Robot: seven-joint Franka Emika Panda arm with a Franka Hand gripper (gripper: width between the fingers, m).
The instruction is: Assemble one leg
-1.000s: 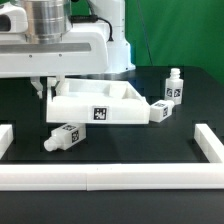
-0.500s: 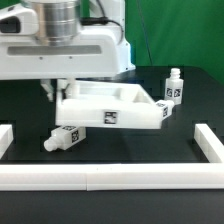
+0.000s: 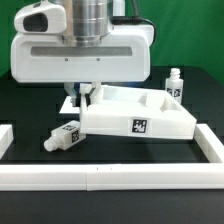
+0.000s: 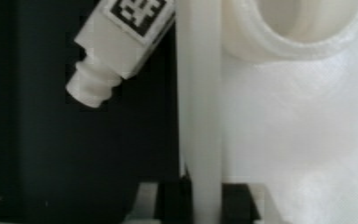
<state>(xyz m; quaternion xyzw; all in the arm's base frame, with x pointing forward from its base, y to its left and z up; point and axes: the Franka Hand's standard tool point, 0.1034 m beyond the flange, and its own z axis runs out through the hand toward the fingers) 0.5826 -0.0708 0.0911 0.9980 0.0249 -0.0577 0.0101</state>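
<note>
**Gripper** [image 3: 85, 97] [image 4: 197, 206]: closed to a narrow gap on the upright side wall of the white panel [image 3: 150, 112] [image 4: 291, 140], at the corner toward the exterior view's left. In the wrist view the thin wall is seen clamped between the two fingers. No leg is held.

**Leg** [image 3: 66, 135] [image 4: 126, 40]: laid on its side on the black worktop [image 3: 120, 158], close beside the held corner of the panel. Whether it touches cannot be told. The peg end is turned toward the exterior view's left and the tag is uppermost.

**Second leg** [image 3: 176, 84]: stood upright behind the panel, at the exterior view's right.

**Handling of the leg:** judged light, stiff and hard, with smooth plastic faces that may slip; not fragile. Hold is best taken across the flat sides of the block body. The round peg should be left free for insertion, as it could roll between the fingers.

**Border rails** [image 3: 100, 179]: white, set on the worktop, in from its edges.
</note>
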